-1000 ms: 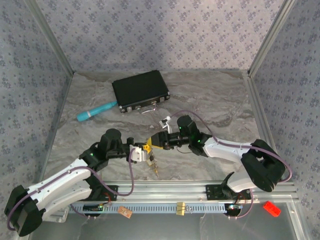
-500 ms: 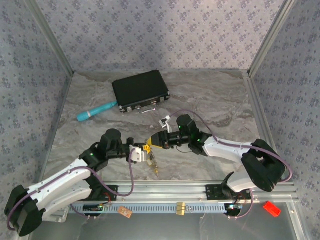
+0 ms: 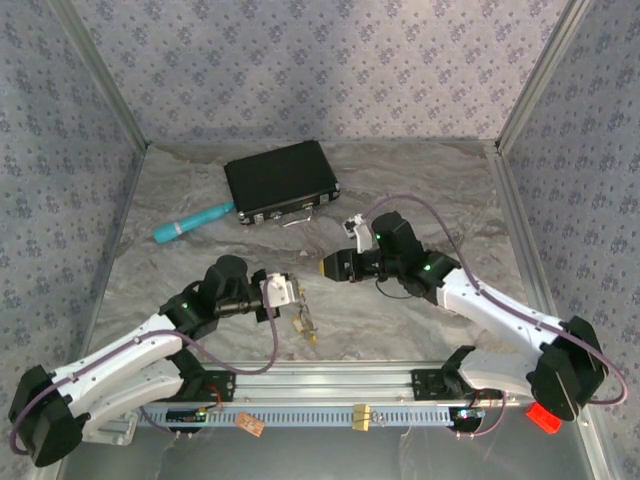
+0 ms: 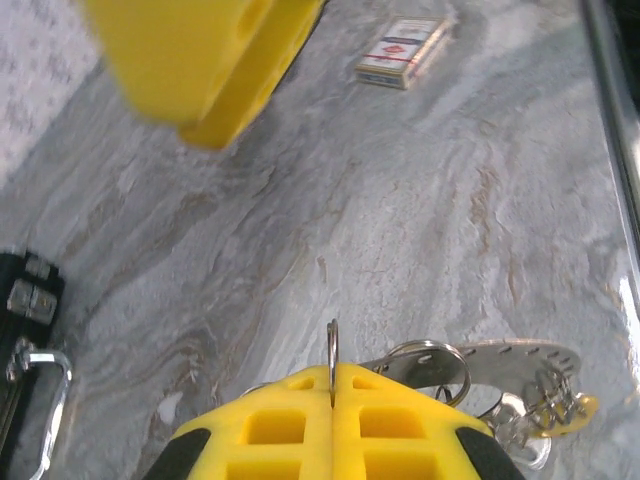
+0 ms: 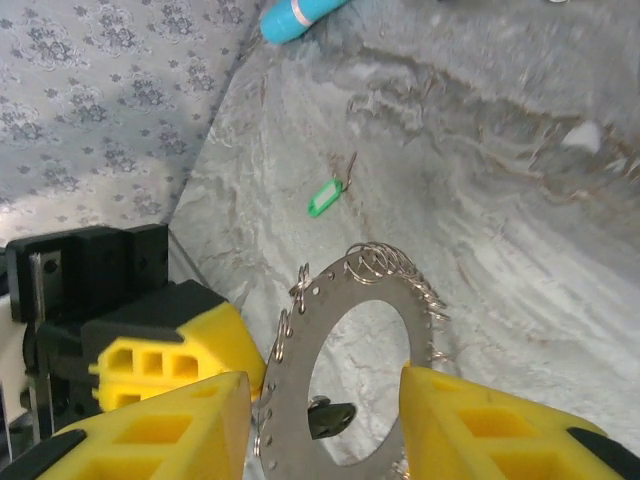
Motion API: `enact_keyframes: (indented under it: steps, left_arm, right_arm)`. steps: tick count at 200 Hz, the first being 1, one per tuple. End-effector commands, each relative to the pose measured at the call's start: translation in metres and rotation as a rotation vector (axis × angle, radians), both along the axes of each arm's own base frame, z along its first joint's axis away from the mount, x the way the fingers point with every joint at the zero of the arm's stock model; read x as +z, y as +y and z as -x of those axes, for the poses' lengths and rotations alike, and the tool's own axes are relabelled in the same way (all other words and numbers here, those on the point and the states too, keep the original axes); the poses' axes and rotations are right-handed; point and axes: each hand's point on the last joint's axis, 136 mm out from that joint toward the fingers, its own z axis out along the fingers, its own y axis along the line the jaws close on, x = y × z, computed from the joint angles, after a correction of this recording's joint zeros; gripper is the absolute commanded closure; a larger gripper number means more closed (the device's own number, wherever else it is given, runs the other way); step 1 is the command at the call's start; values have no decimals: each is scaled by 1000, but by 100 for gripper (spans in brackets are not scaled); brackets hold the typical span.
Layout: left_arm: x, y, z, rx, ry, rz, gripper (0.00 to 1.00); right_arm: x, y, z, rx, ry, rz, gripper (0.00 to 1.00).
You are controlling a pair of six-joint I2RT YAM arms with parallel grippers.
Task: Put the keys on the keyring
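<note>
My left gripper [image 3: 291, 297] [image 4: 332, 373] is shut on a small split ring that stands up between its yellow fingertips. From that ring the flat grey keyring [image 4: 512, 362] [image 3: 301, 318] hangs just beside the fingers, its rim threaded with small wire rings. A yellowish key [image 4: 572, 408] dangles at its far edge. My right gripper [image 3: 326, 267] [image 5: 322, 388] hovers a short way to the right with its jaws apart and nothing between them. Beyond those jaws I see the keyring [image 5: 300, 372], and a black key [image 5: 330, 418] shows through its hole. A green key [image 5: 323, 197] lies on the table.
A black case [image 3: 280, 180] sits at the back with a turquoise pen-like object [image 3: 192, 222] to its left. A small red-and-white box [image 4: 402, 65] lies on the marbled table [image 3: 440, 190]. Metal frame rails border the sides and the near edge.
My right gripper has pulled back to the right and away from the left gripper's fingers. The left gripper keeps its hold on the ring and has barely moved.
</note>
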Motion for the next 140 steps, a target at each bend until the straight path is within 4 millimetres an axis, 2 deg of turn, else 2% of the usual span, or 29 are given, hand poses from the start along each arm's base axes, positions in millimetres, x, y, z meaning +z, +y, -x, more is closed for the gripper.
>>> enact_keyframes:
  steps: [1, 21, 36, 65, 82, 117, 140]
  left_arm:
    - [26, 2, -23, 246, 144, 79, 100]
    - [29, 8, -39, 436, 255, 84, 100]
    - [28, 12, -48, 565, 336, 98, 100]
    - [26, 14, -58, 767, 515, 182, 100]
    - [28, 15, -64, 890, 622, 242, 100]
    - [26, 21, -67, 1154, 866, 352, 100]
    - [18, 22, -60, 1297, 1032, 391, 100]
  right_arm:
    - [-5, -18, 4, 36, -103, 144, 56]
    - [4, -12, 14, 102, -147, 128, 58]
    - [6, -4, 29, 182, -195, 135, 58]
    - [1, 17, 64, 330, -249, 134, 59]
    - [-6, 28, 77, 372, -247, 122, 60]
    - [-27, 49, 86, 363, -218, 80, 63]
    - [-41, 48, 78, 305, -212, 95, 65]
